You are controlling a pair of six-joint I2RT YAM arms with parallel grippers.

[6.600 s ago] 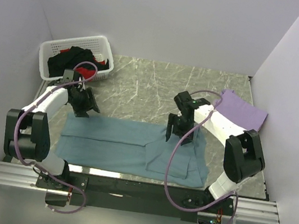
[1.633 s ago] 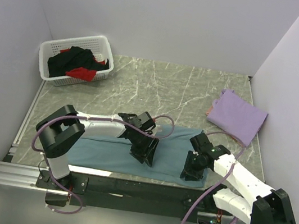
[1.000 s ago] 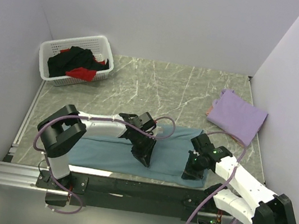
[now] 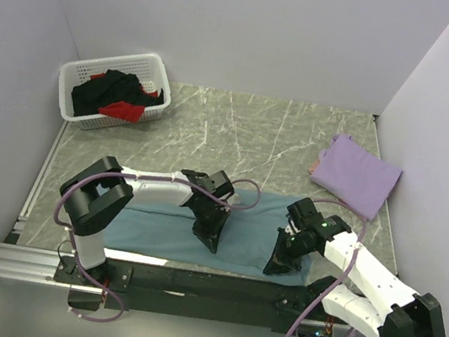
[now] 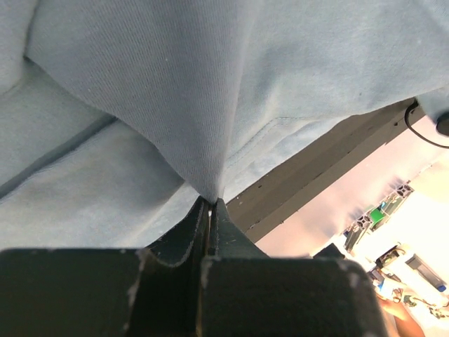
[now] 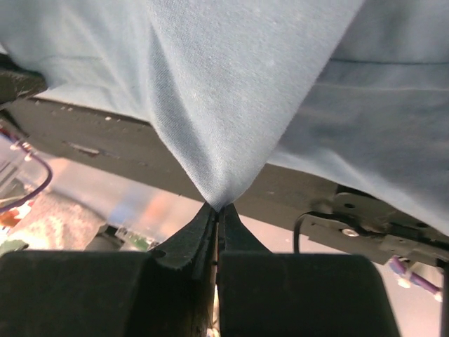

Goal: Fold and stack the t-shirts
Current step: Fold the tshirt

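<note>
The blue t-shirt lies flat as a long band along the near edge of the table. The left hand is down on its near hem about midway along, fingers pressed together on a pinch of the blue cloth. In the left wrist view the cloth rises in a small peak from the fingertips. The right hand is at the shirt's near right corner, its fingers likewise pressed together on a fold of the same cloth, which fans up from the closed tips in the right wrist view. Both pinches sit right at the table's near edge, with the dark rail of the arm mount just beyond.

A folded purple t-shirt lies near the right edge of the table, well apart from the blue one. In the far left corner stands a white basket holding a black t-shirt and a red t-shirt — bunched together.
</note>
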